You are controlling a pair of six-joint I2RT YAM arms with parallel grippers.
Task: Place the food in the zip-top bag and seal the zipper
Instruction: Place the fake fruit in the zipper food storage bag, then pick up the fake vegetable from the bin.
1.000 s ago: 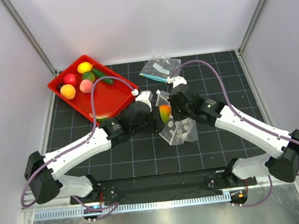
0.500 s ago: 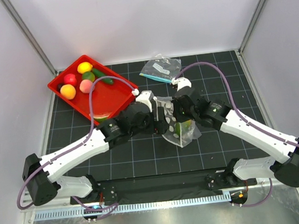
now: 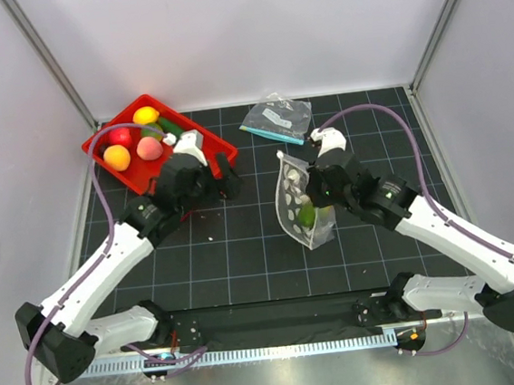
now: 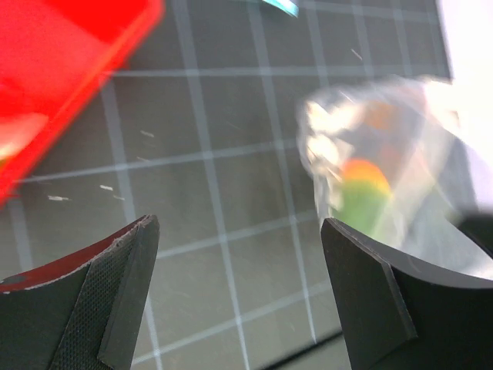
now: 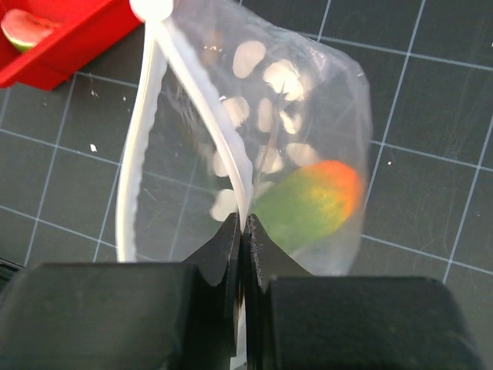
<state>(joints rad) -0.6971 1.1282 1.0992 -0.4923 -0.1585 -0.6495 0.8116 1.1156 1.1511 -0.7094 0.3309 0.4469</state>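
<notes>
R gripper (image 5: 241, 223) pinches zipper (image 5: 208, 108) of dotted zip-top bag (image 5: 308, 92), clear only on wrist cam; green-orange fruit (image 5: 308, 204) inside. L gripper (image 4: 239, 247) spread wide, empty, near red tray (image 4: 62, 62).

Black gridded table (image 3: 245, 257) under red tray (image 3: 138, 172), teal-strip pouch (image 3: 277, 118) (far side) and dotted zip-top bag (image 3: 291, 189).

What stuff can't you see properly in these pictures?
1. Top view: the left arm covers part of the red plastic tray; whatever lies beneath is hidden.
2. Left wrist view: the clear dotted zip-top bag is blurred; the fruit inside is a green-orange smear.
3. Top view: the small clear pouch's white label too small to read.
</notes>
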